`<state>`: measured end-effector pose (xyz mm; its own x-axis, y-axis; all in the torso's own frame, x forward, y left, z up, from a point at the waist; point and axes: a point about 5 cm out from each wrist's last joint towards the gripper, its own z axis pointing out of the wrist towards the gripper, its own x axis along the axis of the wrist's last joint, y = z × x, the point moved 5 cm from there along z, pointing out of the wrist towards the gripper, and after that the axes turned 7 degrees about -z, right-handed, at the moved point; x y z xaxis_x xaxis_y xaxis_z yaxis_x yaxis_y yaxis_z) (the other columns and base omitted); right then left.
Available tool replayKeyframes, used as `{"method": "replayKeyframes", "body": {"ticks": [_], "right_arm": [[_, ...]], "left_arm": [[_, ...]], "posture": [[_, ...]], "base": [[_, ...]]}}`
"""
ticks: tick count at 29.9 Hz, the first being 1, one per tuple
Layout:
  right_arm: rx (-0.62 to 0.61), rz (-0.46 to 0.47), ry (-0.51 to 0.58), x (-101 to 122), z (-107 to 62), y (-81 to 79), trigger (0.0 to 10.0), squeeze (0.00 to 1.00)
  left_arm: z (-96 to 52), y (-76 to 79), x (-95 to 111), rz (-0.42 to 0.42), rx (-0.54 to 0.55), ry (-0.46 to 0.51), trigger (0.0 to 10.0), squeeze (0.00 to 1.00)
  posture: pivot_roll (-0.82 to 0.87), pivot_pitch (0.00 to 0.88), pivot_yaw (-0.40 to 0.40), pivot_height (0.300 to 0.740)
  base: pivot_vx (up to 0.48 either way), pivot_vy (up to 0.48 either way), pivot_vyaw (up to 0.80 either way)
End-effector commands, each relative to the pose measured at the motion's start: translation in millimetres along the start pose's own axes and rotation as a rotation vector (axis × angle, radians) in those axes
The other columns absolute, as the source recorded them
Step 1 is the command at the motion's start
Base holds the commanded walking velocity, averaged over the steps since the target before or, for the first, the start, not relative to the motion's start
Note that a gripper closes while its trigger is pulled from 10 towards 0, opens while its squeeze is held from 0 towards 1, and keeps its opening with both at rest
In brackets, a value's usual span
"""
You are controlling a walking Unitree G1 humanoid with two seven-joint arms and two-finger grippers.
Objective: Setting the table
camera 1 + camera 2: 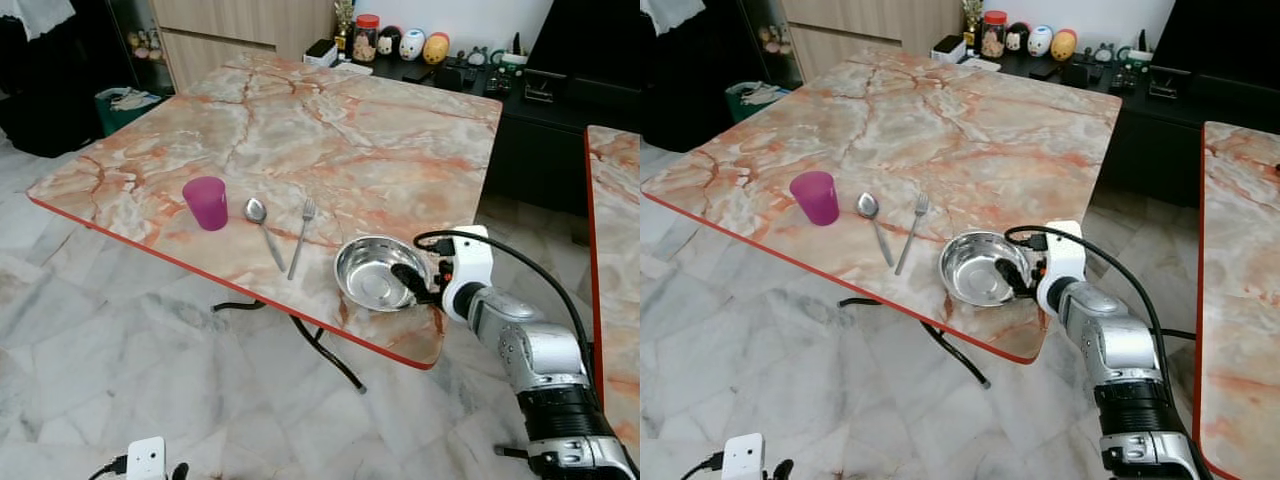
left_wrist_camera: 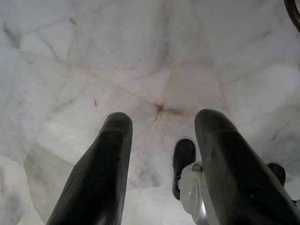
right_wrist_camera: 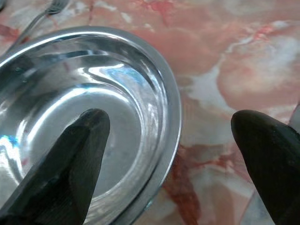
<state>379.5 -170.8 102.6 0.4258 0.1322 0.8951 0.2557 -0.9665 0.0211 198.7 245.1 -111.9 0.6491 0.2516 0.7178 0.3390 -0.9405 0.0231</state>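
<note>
My right gripper (image 3: 168,140) is at the near right corner of the desk (image 1: 330,130), and its fingers stand apart, straddling the right-hand rim of the steel bowl (image 1: 375,270). In my right wrist view one finger (image 3: 70,159) sits over the inside of the bowl and the other hangs outside it, above the bare marble, so the rim runs between them. They are not pressed on the metal; I see a gap on both sides of the rim.

The bowl lies straight ahead of this gripper and a little to my left, close to the desk's near edge. Beyond it to my left lie the fork (image 1: 302,236) and then the spoon (image 1: 263,230), side by side, both with handles pointing toward the near edge, the spoon's slanting toward the fork's. Further left stands the pink cup (image 1: 206,202), upright.

My left gripper (image 2: 161,164) hangs idle over the marble floor, fingers apart, well away from everything on the desk. So the right arm is plainly the nearer one for the bowl. I judge that the rim is already lined up for a pinch: bringing the fingers together would catch the wall, and any shift of the bowl would go left, toward the fork.
</note>
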Motion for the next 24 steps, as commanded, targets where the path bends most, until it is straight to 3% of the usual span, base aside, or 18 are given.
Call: {"method": "replayKeyframes", "body": {"ticks": [1, 7, 8, 9, 10, 15, 17, 18, 22, 23, 24], "right_arm": [[0.002, -0.015, 0.007, 4.7, 1.7, -1.7, 10.0, 0.00], [0.012, -0.012, 0.007, 2.4, 4.3, -6.2, 10.0, 0.00], [0.012, -0.008, 0.009, 2.3, 4.8, -6.9, 2.3, 0.00], [0.011, -0.006, 0.010, 2.3, 4.9, -6.9, 2.3, 0.00], [0.010, -0.003, 0.011, 2.2, 5.2, -6.9, 0.0, 0.00], [0.037, -0.006, 0.003, -1.3, 7.9, -15.3, 0.0, 0.00], [0.049, -0.021, -0.004, -2.8, 9.3, -18.5, 8.3, 0.00], [0.049, -0.019, -0.003, -2.9, 9.7, -18.9, 10.0, 0.00], [0.036, -0.013, 0.001, -2.2, 10.4, -17.5, 10.0, 0.00], [0.034, -0.013, 0.003, -1.9, 10.7, -16.9, 4.9, 0.00], [0.034, -0.013, 0.003, -1.9, 10.8, -16.9, 4.9, 0.00]], "left_arm": [[-3.2, -2.7, -12.4, 0.007, 0.003, -0.044, 10.0, 0.00], [-3.0, -2.8, -11.8, 0.010, 0.003, -0.042, 10.0, 0.00], [-2.9, -2.5, -11.6, 0.012, 0.002, -0.041, 10.0, 0.00], [-2.9, -2.5, -11.5, 0.012, 0.001, -0.041, 10.0, 0.00], [-2.8, -2.3, -11.2, 0.013, 0.001, -0.041, 10.0, 0.00], [-2.3, -0.9, -10.1, 0.019, -0.003, -0.039, 10.0, 0.00], [-2.1, -0.3, -9.8, 0.019, -0.004, -0.038, 10.0, 0.00], [-2.0, 0.1, -9.6, 0.019, -0.004, -0.037, 10.0, 0.00], [-1.9, 0.6, -9.1, 0.019, -0.004, -0.035, 10.0, 0.00], [-2.0, 0.6, -9.3, 0.020, -0.004, -0.035, 10.0, 0.00], [-2.0, 0.6, -9.3, 0.020, -0.004, -0.035, 10.0, 0.00]], "posture": [[0.00, 0.092, -0.001, 0.740], [0.00, 0.090, -0.001, 0.740], [0.00, 0.090, -0.001, 0.740], [0.00, 0.090, -0.001, 0.740], [0.00, 0.088, -0.001, 0.740], [0.00, 0.082, -0.002, 0.740], [0.00, 0.082, -0.002, 0.740], [0.01, 0.079, -0.003, 0.740], [0.01, 0.079, -0.003, 0.740], [0.00, 0.073, -0.003, 0.740], [0.00, 0.073, -0.003, 0.740]], "base": [[0.000, 0.000, 0.00], [0.000, 0.000, 0.00], [0.000, 0.000, 0.00], [0.000, 0.000, 0.00], [0.000, 0.000, 0.00], [0.000, 0.000, 0.00], [0.000, 0.000, 0.00], [0.000, 0.000, 0.00], [0.000, 0.000, 0.00], [0.000, 0.000, 0.00], [0.000, 0.000, 0.00]]}}
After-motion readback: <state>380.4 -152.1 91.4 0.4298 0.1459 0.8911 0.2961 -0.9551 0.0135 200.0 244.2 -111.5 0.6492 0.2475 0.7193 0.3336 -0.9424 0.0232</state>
